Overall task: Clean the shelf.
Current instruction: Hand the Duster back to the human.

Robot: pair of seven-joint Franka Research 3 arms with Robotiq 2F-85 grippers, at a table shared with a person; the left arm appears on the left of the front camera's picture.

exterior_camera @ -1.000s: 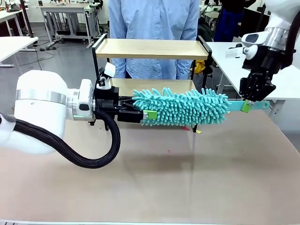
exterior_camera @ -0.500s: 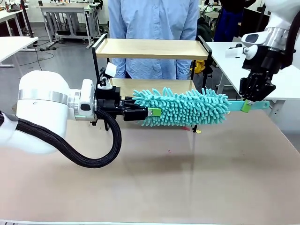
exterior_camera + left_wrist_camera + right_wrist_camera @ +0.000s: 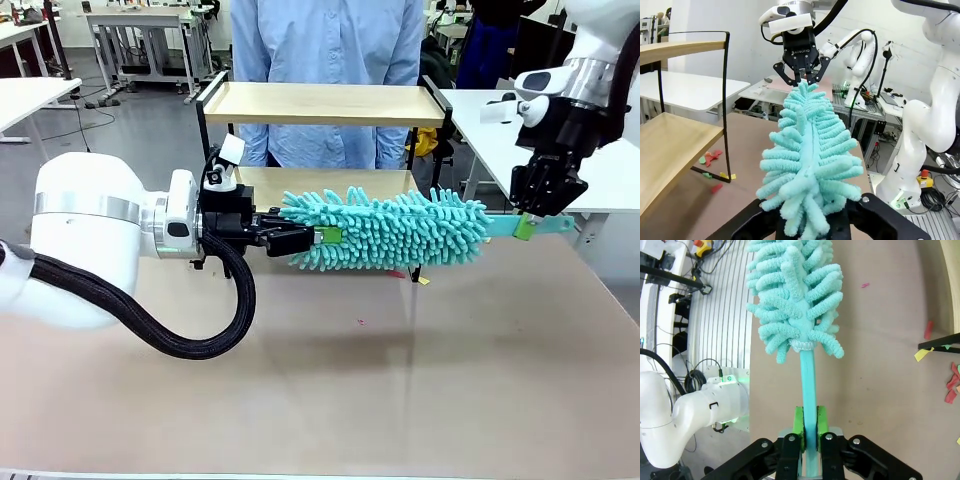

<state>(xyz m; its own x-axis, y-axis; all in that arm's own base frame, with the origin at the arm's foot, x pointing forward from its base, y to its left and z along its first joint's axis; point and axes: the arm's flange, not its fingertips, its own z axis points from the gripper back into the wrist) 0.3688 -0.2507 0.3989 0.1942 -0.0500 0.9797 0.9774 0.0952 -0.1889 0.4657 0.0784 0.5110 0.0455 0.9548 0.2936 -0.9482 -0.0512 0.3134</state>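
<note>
The shelf stands at the far side of the table, in front of the person, and a teal microfibre duster hangs level just in front of its lower board. The right gripper is clenched on the duster's handle to the shelf's right — unchanged from a second ago. The left gripper, fingers closing around the fluffy tip at the shelf's left, has pushed slightly further along the duster than a second earlier — pads now deeper in the fibres.
</note>
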